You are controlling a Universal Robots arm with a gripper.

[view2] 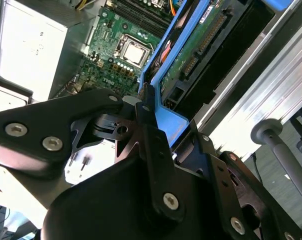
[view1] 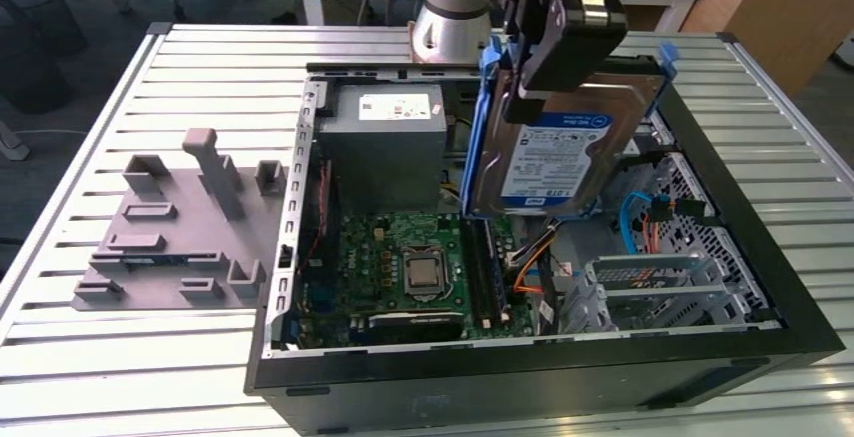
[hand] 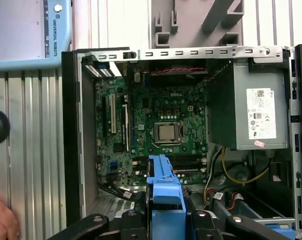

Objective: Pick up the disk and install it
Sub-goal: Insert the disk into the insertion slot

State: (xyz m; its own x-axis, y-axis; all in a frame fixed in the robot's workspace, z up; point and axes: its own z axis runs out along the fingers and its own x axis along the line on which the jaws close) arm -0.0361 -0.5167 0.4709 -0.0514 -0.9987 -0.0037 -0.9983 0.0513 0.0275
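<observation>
The gripper fills the foreground in both wrist views, its jaws clamped tight on the disk by the blue plastic rail at 1 end. The grip on the rail rather than on the faces looks deliberate: it keeps the fingers off the green circuit board on the underside, which shows in the second wrist view.

In the exterior view, the disk hangs upright in the upper middle of the frame, with its white-and-blue label towards the camera and the gripper at its top edge. It sits above the open computer case, touching nothing else, and held this high it clears the case walls and the cables inside.

The case lies on its side on the slatted table with its panel off, so everything inside is reachable from above. The motherboard lies in the lower middle of the frame and the grey power supply above it. The silver drive cage sits at the lower right, under and to the exterior view's right of the hanging disk, and it looks empty, so by my reading the disk is not yet installed. A grey holder plate rests on the table at the exterior view's left, right beside the case.

A person's hand shows at the edge of the first wrist view, away from the case.
</observation>
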